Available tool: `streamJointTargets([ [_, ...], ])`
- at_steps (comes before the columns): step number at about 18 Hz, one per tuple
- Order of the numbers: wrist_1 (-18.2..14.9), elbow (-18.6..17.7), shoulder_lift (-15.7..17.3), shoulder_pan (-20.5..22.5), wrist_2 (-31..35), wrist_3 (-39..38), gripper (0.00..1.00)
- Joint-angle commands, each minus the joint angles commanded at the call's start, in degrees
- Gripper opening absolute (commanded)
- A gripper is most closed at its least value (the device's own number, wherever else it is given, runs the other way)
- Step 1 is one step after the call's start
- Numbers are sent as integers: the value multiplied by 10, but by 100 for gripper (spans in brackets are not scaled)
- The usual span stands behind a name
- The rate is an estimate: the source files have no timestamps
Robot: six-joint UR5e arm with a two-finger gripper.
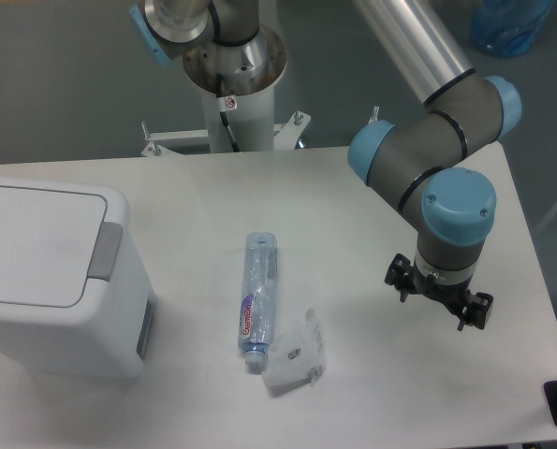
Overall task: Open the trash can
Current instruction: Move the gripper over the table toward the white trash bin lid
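**A:** Where's your gripper [439, 297] relative to the trash can [58, 281]?

**B:** Well apart. The can sits at the table's left edge, lid down, with its grey push bar [104, 251] on the side facing the arm. You'd cross over the bottle [256, 292] lying between them. Fingers are visible under the wrist, and they're spread.

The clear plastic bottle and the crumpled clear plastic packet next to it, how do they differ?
The clear plastic bottle with the blue cap is long, cylindrical and keeps its shape; the crumpled clear plastic packet is flat, irregular and creased. The bottle carries a coloured label, the packet only a small dark mark. The bottle is longer. Both are transparent and lie on the white table, near each other.
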Motion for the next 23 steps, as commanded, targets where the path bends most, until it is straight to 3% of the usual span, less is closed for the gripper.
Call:
streamJointTargets([
  [6,-1,-3,4,-7,-28,-4,100],
  [11,-5,-24,32,-9,-57,-11,100],
  [15,-10,-25,45,-30,-85,-59,100],
  [20,-15,-27,66,-70,-111,-173,100],
  [23,-11,-71,100,-69,-177,-213,100],
])
